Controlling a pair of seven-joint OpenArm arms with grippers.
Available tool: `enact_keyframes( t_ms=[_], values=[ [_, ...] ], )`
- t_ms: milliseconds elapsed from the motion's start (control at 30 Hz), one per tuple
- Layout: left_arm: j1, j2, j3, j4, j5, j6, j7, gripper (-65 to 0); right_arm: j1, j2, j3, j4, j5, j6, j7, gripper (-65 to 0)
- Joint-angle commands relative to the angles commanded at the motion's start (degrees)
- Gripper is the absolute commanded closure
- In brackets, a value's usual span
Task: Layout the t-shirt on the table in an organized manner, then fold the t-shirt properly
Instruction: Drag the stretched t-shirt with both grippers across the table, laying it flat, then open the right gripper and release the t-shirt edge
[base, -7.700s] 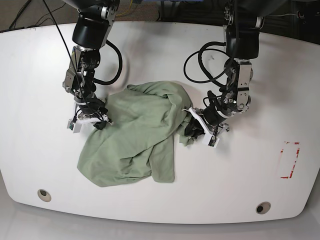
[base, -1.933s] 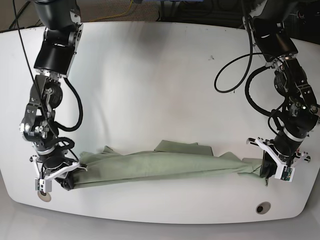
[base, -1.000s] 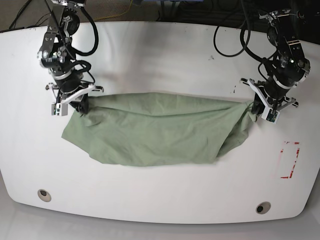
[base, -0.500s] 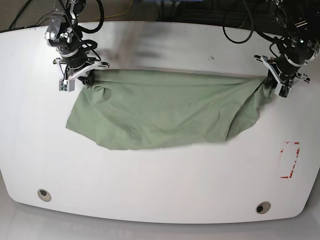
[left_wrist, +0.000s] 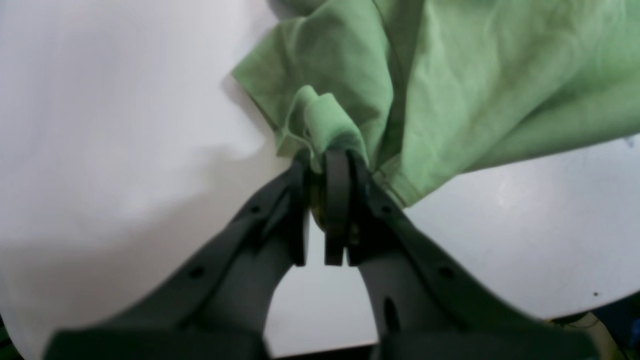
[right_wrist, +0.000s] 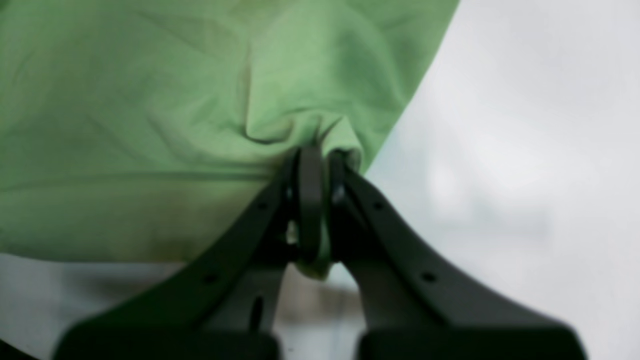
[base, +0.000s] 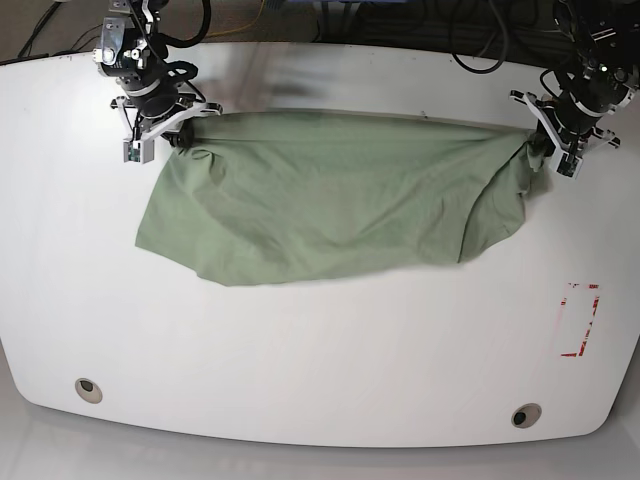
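While I hold both arms far back, the shirt (base: 330, 195) hangs stretched between them across the far half of the table (base: 320, 350), its lower edge sagging toward the base camera in loose folds. My right gripper (base: 172, 128), at the base view's left, pinches one upper corner; the wrist view shows its jaws pressed together on a bunched fold of cloth (right_wrist: 280, 115). My left gripper (base: 553, 148), at the base view's right, pinches the opposite corner, jaws likewise clamped on a small roll of hem (left_wrist: 325, 125). Two grey grommets (base: 88, 388) sit near the table's front edge, well apart from the shirt. Red tape marks (base: 580, 320) lie near the right edge.
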Motion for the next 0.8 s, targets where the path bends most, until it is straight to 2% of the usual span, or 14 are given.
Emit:
enact_keyframes(
  t_ms=[67, 133, 167, 200, 300, 367, 467, 800],
  values=[
    [0.00, -0.44, 0.00, -0.09, 0.09, 0.00, 0.00, -9.3, -0.18, 0.00, 0.00, 0.00, 0.00, 0.00, 0.00, -10.2],
    [0.00, -0.62, 0.09, -0.09, 0.09, 0.00, 0.00, -18.9, -0.53, 0.00, 0.00, 0.00, 0.00, 0.00, 0.00, -22.5],
    [0.00, -0.70, 0.09, -0.09, 0.09, 0.00, 0.00, -21.0, -0.62, 0.00, 0.00, 0.00, 0.00, 0.00, 0.00, -25.1],
    [0.00, -0.70, 0.09, -0.09, 0.44, 0.00, 0.00, -26.2, -0.70, 0.00, 0.00, 0.00, 0.00, 0.00, 0.00, -30.1],
    [-0.35, -0.70, 0.09, -0.09, 3.78, 0.00, 0.00, -37.8, -0.62, 0.00, 0.09, 0.09, 0.26, 0.00, 0.00, -41.8],
    [-0.44, -0.62, 0.18, -0.09, 6.33, 0.00, 0.00, -41.1, -0.44, 0.00, 0.35, 0.18, 0.35, 0.00, 0.00, -47.2],
    [-1.85, -0.53, 0.26, -0.09, 8.00, 0.00, 0.00, -41.6, 1.05, 0.18, 0.44, 0.35, 0.35, 0.00, 0.00, -50.6],
    [-3.78, -0.62, -0.09, -0.09, 8.00, 0.00, -0.09, -41.9, 9.49, 0.26, 4.04, -0.18, 0.44, 0.18, 0.00, -50.6]
  ],
)
